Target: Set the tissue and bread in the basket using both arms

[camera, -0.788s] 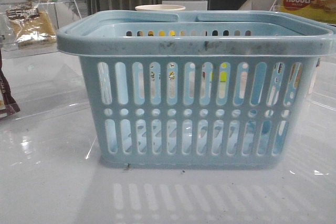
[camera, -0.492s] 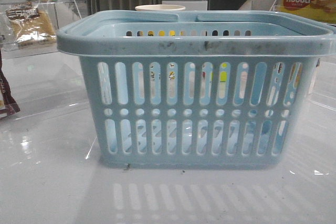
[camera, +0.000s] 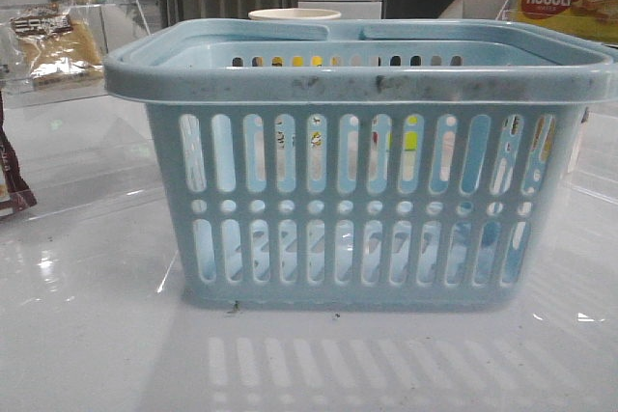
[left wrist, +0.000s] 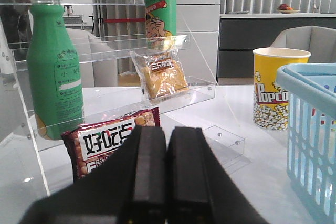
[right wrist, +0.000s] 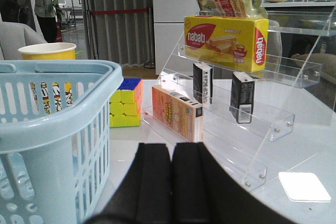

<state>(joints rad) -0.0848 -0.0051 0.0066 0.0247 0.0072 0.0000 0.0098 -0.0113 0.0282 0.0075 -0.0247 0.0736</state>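
Note:
The light blue basket (camera: 357,190) fills the middle of the front view; nothing shows inside it through the slots. The bread (left wrist: 164,77), a clear pack with a dark label, leans on a clear acrylic shelf (left wrist: 202,88) ahead of my left gripper (left wrist: 167,129), which is shut and holds nothing. The bread (camera: 58,45) also shows at the far left of the front view. Two small black-and-white packs (right wrist: 242,97) (right wrist: 202,83) stand on the right-hand shelf; the tissue looks like one of them. My right gripper (right wrist: 171,146) is shut and holds nothing, beside the basket (right wrist: 52,129).
Green bottles (left wrist: 55,66) and a red-brown snack packet (left wrist: 105,140) sit by the left shelf. A popcorn cup (left wrist: 275,87) stands behind the basket. The right-hand shelf holds a nabati box (right wrist: 226,43) and an orange box (right wrist: 177,113); a puzzle cube (right wrist: 126,103) lies nearby.

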